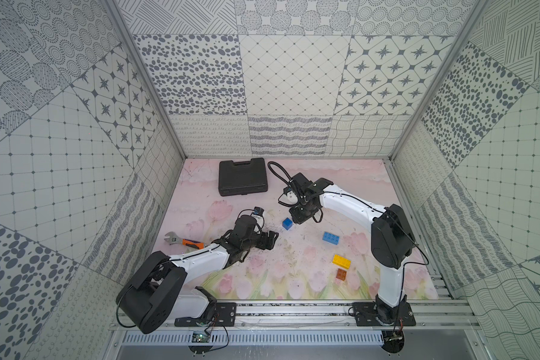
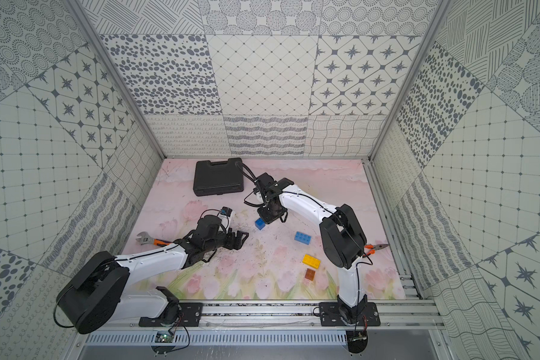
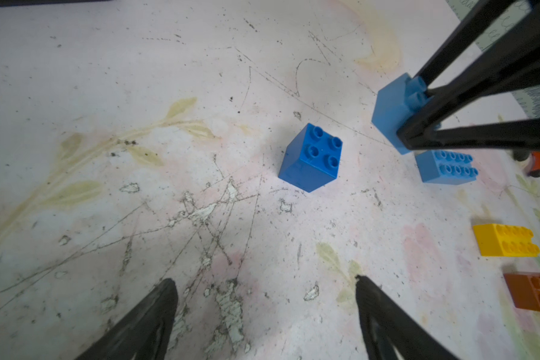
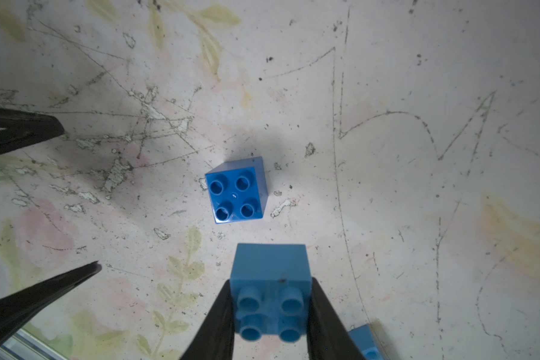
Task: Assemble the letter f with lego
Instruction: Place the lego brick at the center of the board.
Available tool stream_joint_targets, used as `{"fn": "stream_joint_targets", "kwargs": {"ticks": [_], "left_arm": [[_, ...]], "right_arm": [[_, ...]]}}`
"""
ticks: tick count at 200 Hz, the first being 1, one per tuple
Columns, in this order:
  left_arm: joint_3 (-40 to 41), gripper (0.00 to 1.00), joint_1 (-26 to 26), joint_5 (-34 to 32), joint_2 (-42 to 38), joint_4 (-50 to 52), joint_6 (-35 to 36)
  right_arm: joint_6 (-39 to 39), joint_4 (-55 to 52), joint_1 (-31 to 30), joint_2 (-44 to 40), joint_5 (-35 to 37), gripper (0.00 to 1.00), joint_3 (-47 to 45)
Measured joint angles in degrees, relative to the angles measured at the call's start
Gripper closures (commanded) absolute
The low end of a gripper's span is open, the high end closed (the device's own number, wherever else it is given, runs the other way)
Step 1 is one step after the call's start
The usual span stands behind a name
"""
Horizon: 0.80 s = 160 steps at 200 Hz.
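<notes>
My right gripper is shut on a light blue square lego brick, held just above the mat with its studs toward the wrist. A darker blue square brick stands on the mat right beside it. My left gripper is open and empty, a short way from that brick. A long light blue brick, a yellow brick and a brown brick lie apart near the right arm. The letter f is not in view; all bricks are separate.
A black case lies at the back of the mat. An orange-handled wrench sits behind the left arm. Orange-handled pliers lie at the right edge, behind the right arm's elbow.
</notes>
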State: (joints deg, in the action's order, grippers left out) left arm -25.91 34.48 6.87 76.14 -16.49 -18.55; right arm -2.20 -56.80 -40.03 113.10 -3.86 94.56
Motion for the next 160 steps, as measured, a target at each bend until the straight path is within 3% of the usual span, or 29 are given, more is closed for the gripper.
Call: {"fn": "stream_joint_targets", "kwargs": {"ticks": [51,98,160], "left_arm": [[-1.2,0.11,0.0,-0.9,4.22,-0.83,-1.14],[-1.75,0.11,0.0,-1.07,5.16,-1.14,-1.46],[-1.27,0.1,0.0,-1.9,2.93,-1.2,-1.49]], "right_arm": [[3.96,-5.01,-0.02,4.37,-1.46,0.69,8.22],[4.55,-7.04,0.0,6.25,-0.98,0.69,9.77],[2.03,-3.26,2.71,3.63,2.36,0.67,-2.95]]}}
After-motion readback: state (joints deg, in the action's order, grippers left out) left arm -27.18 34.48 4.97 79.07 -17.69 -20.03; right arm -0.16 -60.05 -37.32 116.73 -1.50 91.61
